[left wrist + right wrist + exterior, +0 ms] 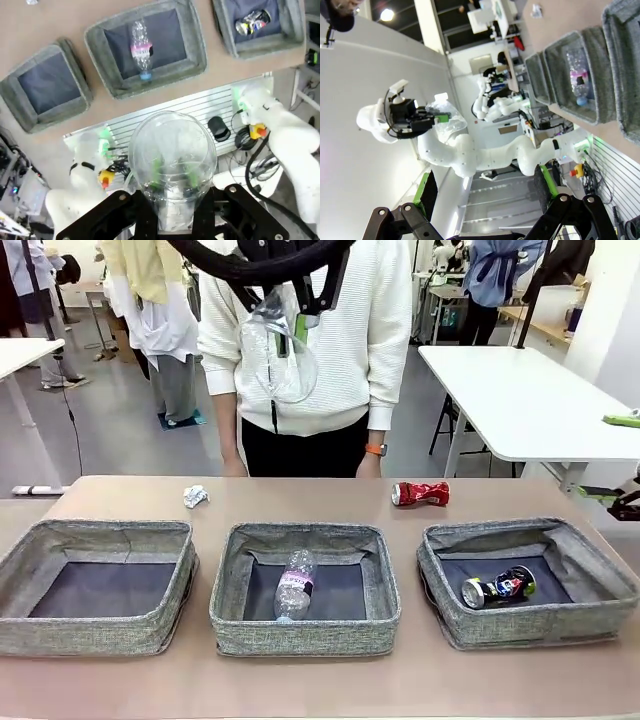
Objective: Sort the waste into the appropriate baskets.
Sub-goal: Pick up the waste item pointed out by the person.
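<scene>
High above the middle basket (300, 533), my left gripper (290, 315) is shut on a clear plastic cup (275, 355). In the left wrist view the cup (172, 150) sits mouth-outward between the green pads (157, 167). A clear plastic bottle (294, 585) lies in the middle basket, and a crushed dark blue-silver can (498, 588) in the right basket (520, 530). The left basket (95, 530) holds nothing. On the table behind the baskets lie a crushed red can (420, 493) and a crumpled white paper ball (195, 496). My right gripper (487, 187) stands open, holding nothing, off the table's right side.
A person in a white top (330, 330) stands at the far edge of the table, hands hanging near it. A white table (520, 390) stands at the back right. Bare tabletop runs in front of the baskets and between them and the far edge.
</scene>
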Tool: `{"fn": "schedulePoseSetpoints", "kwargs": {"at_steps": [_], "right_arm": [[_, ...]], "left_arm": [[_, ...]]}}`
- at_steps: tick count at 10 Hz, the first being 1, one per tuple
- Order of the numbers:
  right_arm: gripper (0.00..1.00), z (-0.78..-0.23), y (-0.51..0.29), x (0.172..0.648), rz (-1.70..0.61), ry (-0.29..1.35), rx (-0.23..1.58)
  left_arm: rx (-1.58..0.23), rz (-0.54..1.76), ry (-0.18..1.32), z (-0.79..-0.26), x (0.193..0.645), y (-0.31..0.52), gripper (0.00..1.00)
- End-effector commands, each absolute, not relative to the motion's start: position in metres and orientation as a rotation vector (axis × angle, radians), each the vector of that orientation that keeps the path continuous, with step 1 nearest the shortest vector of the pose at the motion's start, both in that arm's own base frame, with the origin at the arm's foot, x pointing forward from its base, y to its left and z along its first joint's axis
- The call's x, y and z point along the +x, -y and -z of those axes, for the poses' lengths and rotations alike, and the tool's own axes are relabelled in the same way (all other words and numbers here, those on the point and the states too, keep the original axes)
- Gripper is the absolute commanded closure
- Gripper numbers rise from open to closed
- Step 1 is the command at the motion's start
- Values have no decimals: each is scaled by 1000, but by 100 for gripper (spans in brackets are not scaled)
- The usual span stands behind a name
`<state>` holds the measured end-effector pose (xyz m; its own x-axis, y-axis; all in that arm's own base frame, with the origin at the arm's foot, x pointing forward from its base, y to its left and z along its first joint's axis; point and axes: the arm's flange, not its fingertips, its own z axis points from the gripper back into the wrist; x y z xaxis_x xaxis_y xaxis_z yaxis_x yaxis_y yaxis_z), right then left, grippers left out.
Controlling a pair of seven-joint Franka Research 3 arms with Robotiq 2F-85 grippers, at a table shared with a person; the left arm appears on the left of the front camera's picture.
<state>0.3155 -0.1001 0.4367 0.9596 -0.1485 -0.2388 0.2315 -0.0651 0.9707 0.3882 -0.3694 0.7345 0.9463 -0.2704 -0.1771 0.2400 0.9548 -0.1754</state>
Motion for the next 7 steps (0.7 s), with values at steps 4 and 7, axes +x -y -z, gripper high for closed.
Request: {"fn": "schedulePoseSetpoints", "kwargs": {"at_steps": [4,7], "right_arm": [[0,-442,101,315,321,-87,1610],[0,-442,101,315,321,-87,1610]], "left_arm": [[-150,283,-202,-735,380,369,83],[-150,283,-202,-735,380,369,83]]}}
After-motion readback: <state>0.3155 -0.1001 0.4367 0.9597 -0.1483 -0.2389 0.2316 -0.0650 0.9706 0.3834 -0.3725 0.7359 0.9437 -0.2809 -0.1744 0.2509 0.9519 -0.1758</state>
